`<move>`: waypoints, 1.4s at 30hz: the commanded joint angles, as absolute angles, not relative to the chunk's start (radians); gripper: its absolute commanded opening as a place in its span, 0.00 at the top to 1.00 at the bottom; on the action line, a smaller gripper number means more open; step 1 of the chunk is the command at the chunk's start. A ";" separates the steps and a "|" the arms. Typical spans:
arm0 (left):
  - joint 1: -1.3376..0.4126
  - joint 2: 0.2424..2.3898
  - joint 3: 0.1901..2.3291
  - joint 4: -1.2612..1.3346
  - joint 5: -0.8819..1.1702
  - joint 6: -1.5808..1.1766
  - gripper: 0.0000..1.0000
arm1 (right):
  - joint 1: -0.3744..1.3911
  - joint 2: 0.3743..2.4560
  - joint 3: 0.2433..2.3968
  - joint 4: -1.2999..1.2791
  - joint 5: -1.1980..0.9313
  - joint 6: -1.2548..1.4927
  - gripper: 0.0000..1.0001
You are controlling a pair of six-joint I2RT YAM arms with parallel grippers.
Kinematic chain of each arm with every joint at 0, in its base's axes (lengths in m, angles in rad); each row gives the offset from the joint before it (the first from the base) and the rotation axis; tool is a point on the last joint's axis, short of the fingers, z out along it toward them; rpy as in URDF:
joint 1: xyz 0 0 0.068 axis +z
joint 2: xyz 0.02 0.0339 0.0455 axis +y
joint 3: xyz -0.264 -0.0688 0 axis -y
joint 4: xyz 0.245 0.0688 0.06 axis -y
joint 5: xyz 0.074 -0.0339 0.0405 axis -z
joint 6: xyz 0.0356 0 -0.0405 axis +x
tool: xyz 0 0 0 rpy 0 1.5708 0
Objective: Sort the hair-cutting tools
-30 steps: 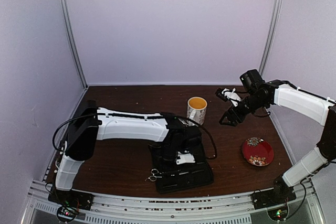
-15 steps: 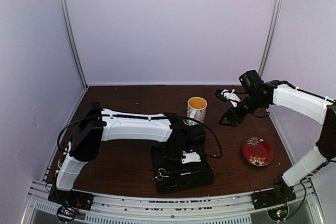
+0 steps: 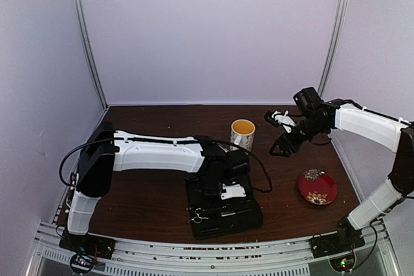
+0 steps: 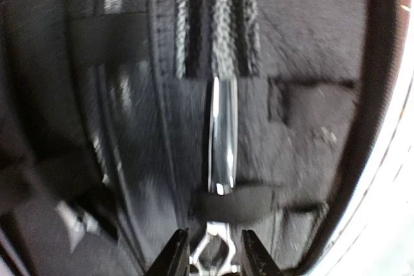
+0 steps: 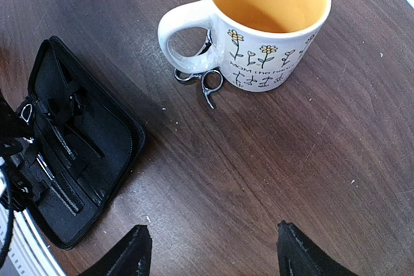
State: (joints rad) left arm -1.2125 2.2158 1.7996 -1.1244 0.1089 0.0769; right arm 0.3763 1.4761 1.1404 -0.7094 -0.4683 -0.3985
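The open black case [image 3: 240, 216] lies at the front middle of the table. One pair of silver scissors [image 3: 197, 214] lies on its near left part. In the left wrist view its blade [image 4: 222, 135] is tucked under a band and its handles [image 4: 217, 256] sit between my left gripper's [image 4: 215, 258] narrow jaws. A second pair of scissors [image 5: 202, 83] lies on the table against the mug's handle. My right gripper [image 5: 213, 256] is open and empty above bare wood right of the mug; it also shows in the top view [image 3: 279, 148]. The black clips are not clear against the case [image 5: 71, 153].
A white flowered mug [image 3: 242, 134] stands behind the case and shows close in the right wrist view [image 5: 265, 24]. A red floral plate [image 3: 317, 187] lies at the right. The table's back and side walls are pale panels.
The scissors moved slightly right on the case a second ago, then stayed put. My left arm shifted slightly left. The right arm barely moved.
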 commanded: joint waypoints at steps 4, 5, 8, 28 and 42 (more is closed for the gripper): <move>-1.187 2.052 1.672 -1.135 -0.002 0.067 0.73 | 0.389 1.489 1.171 -0.727 -0.472 -0.418 0.32; -1.174 2.037 1.649 -1.135 0.000 0.058 0.73 | 0.390 1.491 1.172 -0.730 -0.472 -0.419 0.32; -1.154 1.997 1.582 -1.122 0.015 0.041 0.74 | 0.393 1.498 1.182 -0.743 -0.477 -0.423 0.33; -1.156 1.996 1.504 -1.020 0.140 0.030 0.70 | 0.403 1.502 1.187 -0.754 -0.476 -0.431 0.32; -1.165 2.024 1.486 -0.991 0.101 0.033 0.63 | 0.408 1.512 1.189 -0.762 -0.479 -0.438 0.32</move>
